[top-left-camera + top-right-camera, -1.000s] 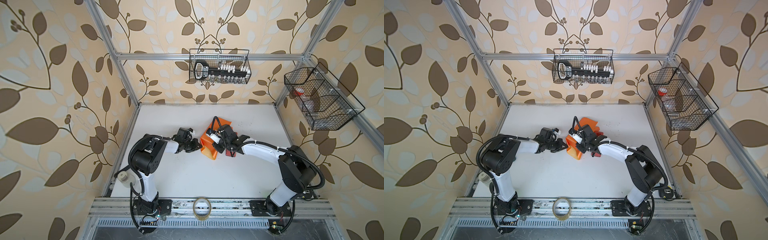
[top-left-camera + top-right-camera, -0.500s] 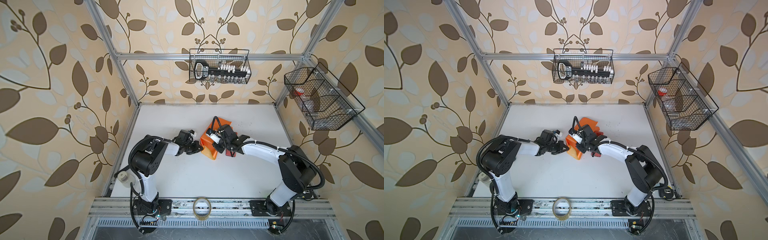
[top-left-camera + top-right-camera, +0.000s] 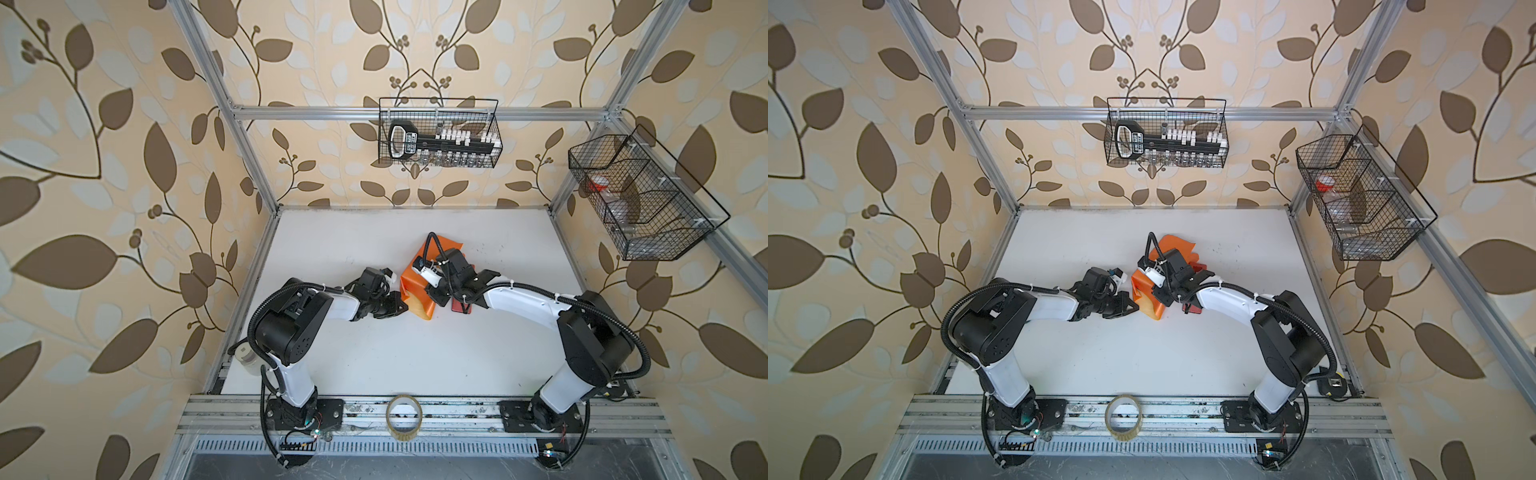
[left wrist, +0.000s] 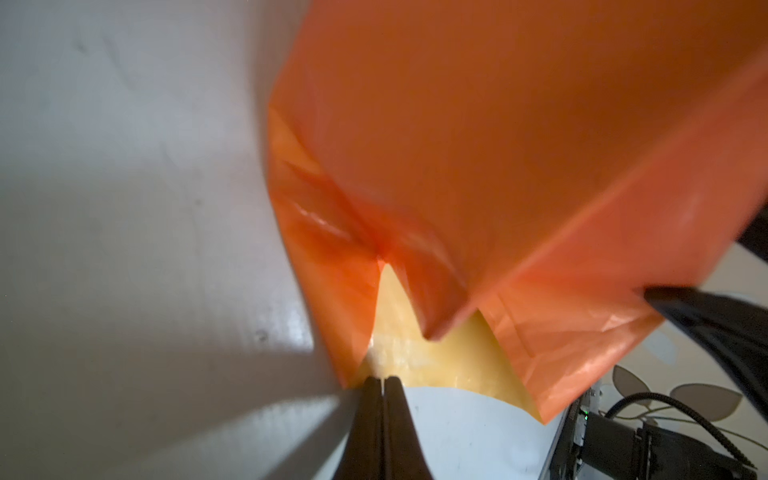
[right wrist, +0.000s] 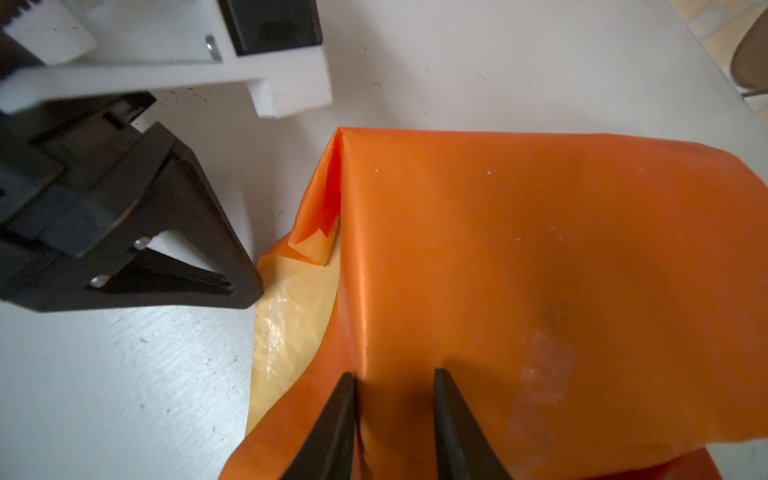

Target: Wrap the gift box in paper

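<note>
Two arms work over one white table (image 3: 374,353). On the left, the left gripper (image 3: 401,305) lies low with its two fingers pressed together. Their tips meet the edge of the yellow-tan flap of the paper (image 3: 415,282). The left wrist view shows the same contact (image 4: 382,380), but not whether any of the sheet is caught between them.

There is one sheet, folded into an orange bundle near the table's middle, with one yellow-tan flap spread on the table towards the left gripper. One strip of clear tape (image 5: 544,374) sits on its orange face. One tape roll (image 3: 404,419) rests on the front rail, well apart from the bundle.

The right gripper (image 5: 392,374) stands on top of the bundle, its two fingers a little apart with their tips down on the orange face. Just beside it lies one red object (image 3: 459,309). Two wire baskets hang on the frame, one at the back (image 3: 438,133) and one to the right (image 3: 640,199).

The gift box is out of sight in every view and can only lie under the paper. The right arm covers most of the red object and part of the bundle. The left wrist view is blurred, and the basket contents are too small to name.
</note>
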Action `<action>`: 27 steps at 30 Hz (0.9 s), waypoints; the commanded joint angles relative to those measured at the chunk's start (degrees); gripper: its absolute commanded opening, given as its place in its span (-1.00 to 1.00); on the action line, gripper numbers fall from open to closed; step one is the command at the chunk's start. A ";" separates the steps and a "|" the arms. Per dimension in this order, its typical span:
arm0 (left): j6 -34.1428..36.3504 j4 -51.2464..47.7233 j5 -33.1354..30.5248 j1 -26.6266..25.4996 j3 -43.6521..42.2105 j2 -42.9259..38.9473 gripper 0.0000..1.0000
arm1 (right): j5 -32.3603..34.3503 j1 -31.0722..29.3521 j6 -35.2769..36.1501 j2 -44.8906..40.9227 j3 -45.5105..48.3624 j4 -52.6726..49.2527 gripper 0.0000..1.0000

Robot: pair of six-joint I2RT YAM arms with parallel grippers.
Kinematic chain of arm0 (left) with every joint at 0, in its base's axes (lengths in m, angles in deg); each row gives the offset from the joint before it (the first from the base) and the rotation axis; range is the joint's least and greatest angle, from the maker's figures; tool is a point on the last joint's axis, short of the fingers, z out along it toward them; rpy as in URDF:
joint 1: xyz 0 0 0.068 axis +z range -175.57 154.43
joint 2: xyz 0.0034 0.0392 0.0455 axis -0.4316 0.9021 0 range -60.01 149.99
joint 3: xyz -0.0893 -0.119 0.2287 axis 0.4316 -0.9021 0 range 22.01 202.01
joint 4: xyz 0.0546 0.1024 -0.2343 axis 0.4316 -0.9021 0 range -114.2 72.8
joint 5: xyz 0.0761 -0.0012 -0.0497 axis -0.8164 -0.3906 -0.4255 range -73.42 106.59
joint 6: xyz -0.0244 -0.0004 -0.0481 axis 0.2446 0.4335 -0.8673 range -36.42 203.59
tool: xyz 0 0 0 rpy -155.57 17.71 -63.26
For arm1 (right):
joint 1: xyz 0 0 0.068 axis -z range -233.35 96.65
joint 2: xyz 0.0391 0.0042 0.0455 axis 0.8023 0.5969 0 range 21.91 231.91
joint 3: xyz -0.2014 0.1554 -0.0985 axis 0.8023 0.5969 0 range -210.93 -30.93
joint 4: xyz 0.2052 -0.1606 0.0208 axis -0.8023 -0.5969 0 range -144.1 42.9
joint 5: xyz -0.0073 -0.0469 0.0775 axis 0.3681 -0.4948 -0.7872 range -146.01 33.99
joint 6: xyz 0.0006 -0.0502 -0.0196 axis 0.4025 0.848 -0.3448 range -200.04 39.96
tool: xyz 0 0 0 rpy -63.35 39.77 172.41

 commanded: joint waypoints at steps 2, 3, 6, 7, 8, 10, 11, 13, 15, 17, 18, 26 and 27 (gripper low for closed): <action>8.29 -14.08 2.52 -0.10 6.18 -4.90 -1.00 | -4.86 1.70 -4.77 -2.38 -0.17 -2.97 -0.33; 10.68 -18.85 3.13 -0.12 8.44 -5.69 -1.00 | -5.23 1.83 -6.04 -3.00 -0.95 -2.94 -0.30; 16.88 -35.74 3.26 0.54 16.64 -7.80 -0.96 | -5.40 3.20 -11.54 -6.11 -3.68 -3.25 -0.21; 17.65 -39.61 3.35 1.38 18.43 -8.88 -0.93 | -5.12 4.33 -14.45 -7.11 -4.50 -3.30 -0.18; 18.18 -41.94 4.16 2.58 19.60 -10.26 -0.90 | -4.56 5.71 -17.30 -7.96 -5.30 -3.60 -0.14; 19.57 -44.58 3.86 4.56 21.22 -13.31 -0.84 | -5.05 8.81 -22.22 -8.66 -7.22 -5.63 -0.10; 20.19 -45.30 3.70 5.58 21.79 -14.75 -0.79 | -5.93 11.04 -24.62 -8.76 -7.64 -6.17 -0.08; 20.80 -45.96 3.46 7.69 23.19 -16.42 -0.63 | -8.66 15.49 -30.92 -7.74 -8.50 -6.40 -0.04; 21.89 -46.47 2.72 9.89 24.49 -17.84 -0.44 | -12.28 18.69 -36.23 -5.85 -9.12 -5.81 -0.02; 25.20 -48.66 1.68 12.26 26.03 -18.81 -0.20 | -13.40 20.36 -39.57 -2.81 -10.97 -7.36 0.00; 26.65 -50.00 0.43 13.27 26.59 -18.83 -0.13 | -13.37 20.65 -39.90 -1.33 -12.55 -8.09 0.00; 29.68 -50.01 -5.75 19.54 21.86 -22.98 0.64 | -16.73 21.14 -44.10 8.60 -18.18 -10.80 0.02; 30.07 -49.97 -5.43 19.64 21.66 -22.82 0.69 | -16.99 20.52 -43.53 10.03 -19.21 -11.24 0.01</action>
